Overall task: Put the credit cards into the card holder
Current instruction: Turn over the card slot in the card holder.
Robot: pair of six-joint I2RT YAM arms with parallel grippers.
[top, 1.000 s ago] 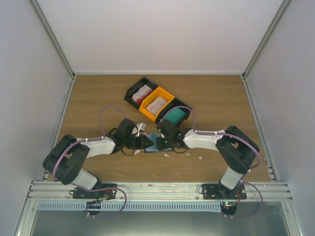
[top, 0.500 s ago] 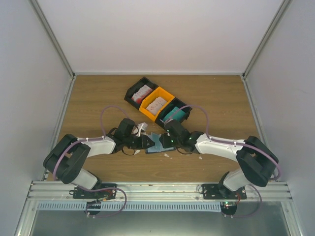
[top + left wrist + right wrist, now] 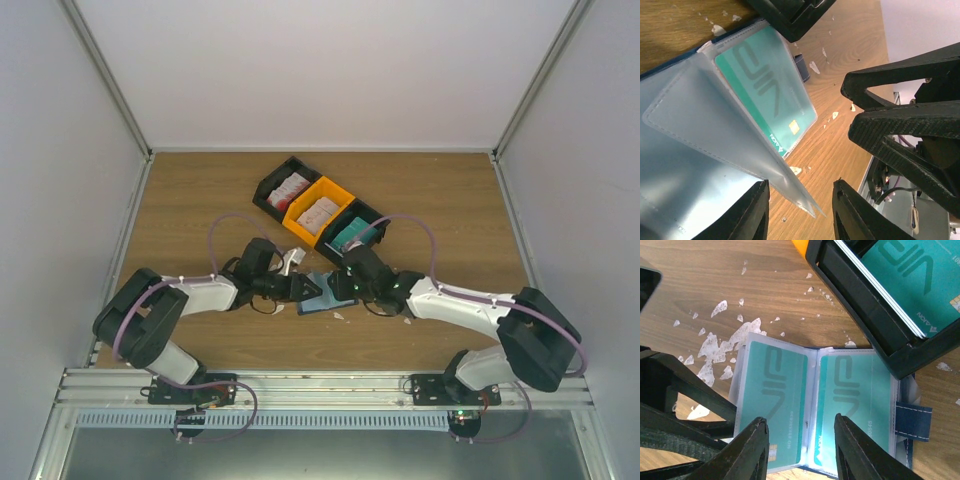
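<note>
Navy card holder [image 3: 815, 390] open flat, two teal credit cards [image 3: 775, 395] side by side in its clear sleeves

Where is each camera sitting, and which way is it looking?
Top external: high behind, looking down on the table, left arm, right arm, card holder.
Left wrist: on the left arm, looking past the left fingers at the card holder's sleeves.
Right wrist: on the right arm, looking down past the right fingers.
Shared: both wrist views show teal cards in the card holder.
</note>
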